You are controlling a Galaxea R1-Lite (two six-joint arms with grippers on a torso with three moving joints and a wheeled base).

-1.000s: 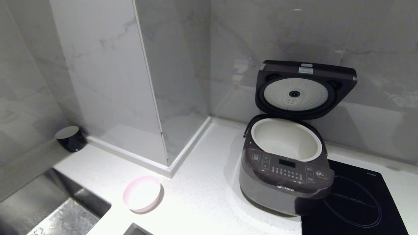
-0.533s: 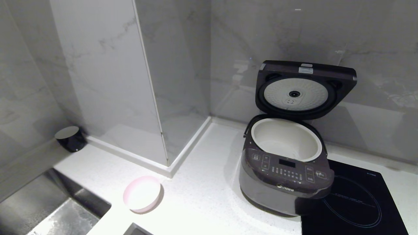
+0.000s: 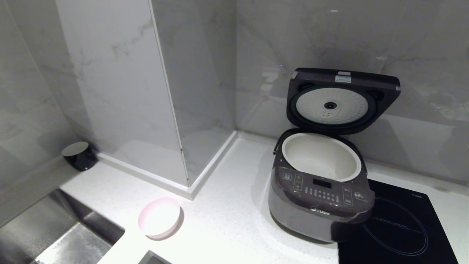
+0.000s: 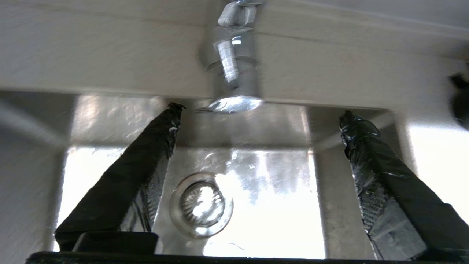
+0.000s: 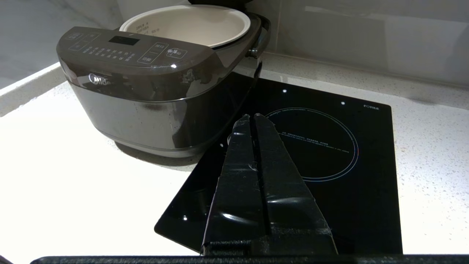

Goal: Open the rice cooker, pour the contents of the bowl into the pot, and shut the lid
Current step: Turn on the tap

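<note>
I have the rice cooker [image 3: 318,190] open on the counter [image 3: 227,220], its lid [image 3: 342,99] tipped up against the wall and the pot [image 3: 322,156] sitting bare inside; I can't make out anything in it. So I judge the opening step done and the pour not yet begun. The bowl [image 3: 159,217] stands upright on the counter near the sink [image 3: 73,242], well apart from the cooker; whether it holds anything I cannot tell. My left gripper [image 4: 260,113] hangs over the sink basin facing the tap [image 4: 234,62], jaws spread wide and holding nothing. My right gripper [image 5: 253,117] is parked over the hob [image 5: 329,154] just beside the cooker, jaws pressed together, empty. Next I would bring the left gripper across to the bowl's rim. Count: one cooker, one pot, one lid, one bowl, one hob, one small black cylinder [image 3: 78,156] by the wall.
</note>
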